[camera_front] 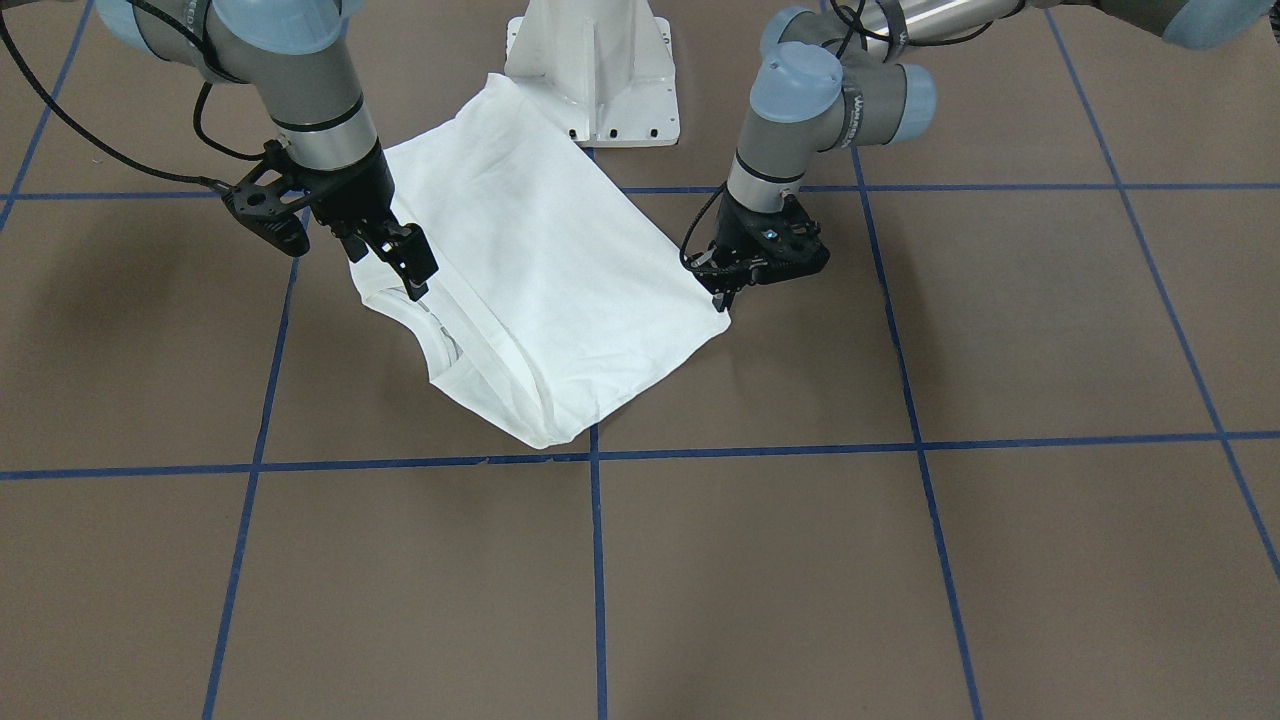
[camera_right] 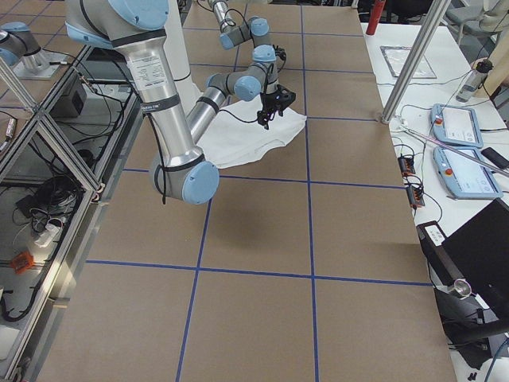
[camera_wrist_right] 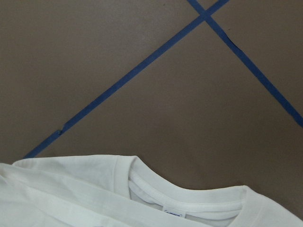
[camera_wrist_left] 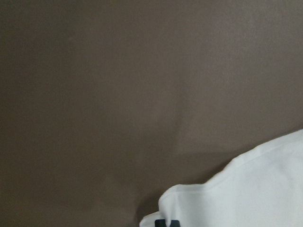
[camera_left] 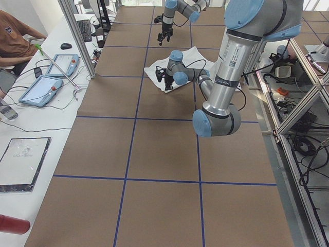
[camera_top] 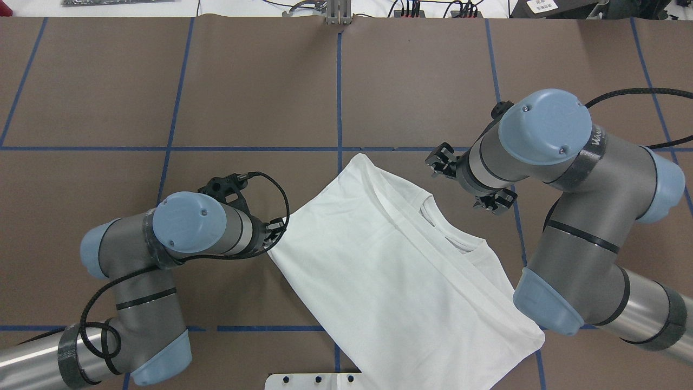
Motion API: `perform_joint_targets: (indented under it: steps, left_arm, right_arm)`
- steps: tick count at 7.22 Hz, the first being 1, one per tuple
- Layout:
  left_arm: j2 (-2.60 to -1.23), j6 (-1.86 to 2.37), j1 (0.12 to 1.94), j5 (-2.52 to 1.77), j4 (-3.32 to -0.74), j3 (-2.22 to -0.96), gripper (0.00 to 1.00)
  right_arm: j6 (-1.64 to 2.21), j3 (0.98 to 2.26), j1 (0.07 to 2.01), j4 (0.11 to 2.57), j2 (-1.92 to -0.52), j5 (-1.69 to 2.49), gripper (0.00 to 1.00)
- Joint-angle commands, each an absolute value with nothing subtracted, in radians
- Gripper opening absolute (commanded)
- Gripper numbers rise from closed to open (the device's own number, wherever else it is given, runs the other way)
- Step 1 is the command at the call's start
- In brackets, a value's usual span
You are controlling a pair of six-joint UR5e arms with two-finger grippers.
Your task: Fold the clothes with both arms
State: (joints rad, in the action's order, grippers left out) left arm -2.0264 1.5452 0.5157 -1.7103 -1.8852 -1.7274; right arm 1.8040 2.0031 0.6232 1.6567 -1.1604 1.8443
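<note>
The white T-shirt (camera_front: 540, 270) lies folded on the brown table in front of the base; it also shows in the overhead view (camera_top: 390, 271). Its ribbed collar (camera_wrist_right: 189, 194) and small neck label (camera_wrist_right: 174, 213) face up, and no black text shows. My left gripper (camera_front: 722, 296) points down at the shirt's corner on my left, jaws together, shut on the cloth edge (camera_wrist_left: 189, 203). My right gripper (camera_front: 400, 270) hovers well above the collar end of the shirt, jaws apart and empty. In the overhead view its open jaws show.
The white pedestal base (camera_front: 590, 70) stands right behind the shirt. Blue tape lines (camera_front: 597, 580) grid the brown table. A side bench with tablets (camera_left: 49, 82) and a seated person (camera_left: 15, 36) runs along the table's far edge.
</note>
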Motion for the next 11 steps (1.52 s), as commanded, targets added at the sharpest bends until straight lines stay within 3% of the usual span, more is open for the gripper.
perform_joint_targets:
  steps: [1, 4, 5, 6, 7, 10, 11]
  left_arm:
    - [-2.125, 1.445, 0.674, -1.701, -2.003, -1.532, 0.00]
    - [-2.382, 1.427, 0.788, -1.701, -2.326, -1.078, 0.00]
    - [-2.405, 1.427, 0.795, -1.701, -2.330, -1.050, 0.00]
    - [-2.404, 1.424, 0.796, -1.704, -2.326, -1.054, 0.61]
    - [-2.382, 1.427, 0.798, -1.712, -2.316, -1.115, 0.66]
    - [-2.206, 1.427, 0.805, -1.799, -2.296, -1.389, 0.66]
    - [-2.169, 1.424, 0.808, -1.812, -2.296, -1.451, 0.65]
  right_arm:
    - [1.804, 1.993, 0.624, 1.657, -1.152, 1.845, 1.00]
    - [1.805, 1.990, 0.621, 1.652, -1.146, 1.848, 1.00]
    - [1.812, 1.990, 0.620, 1.608, -1.144, 1.848, 1.00]
    - [1.816, 1.988, 0.603, 1.579, -1.144, 1.847, 1.00]
    - [1.822, 1.990, 0.569, 1.575, -1.126, 1.842, 1.00]
    - [1.876, 1.988, 0.370, 1.582, -1.077, 1.691, 1.00]
    - [1.714, 1.964, 0.361, 1.583, -1.057, 1.690, 1.00]
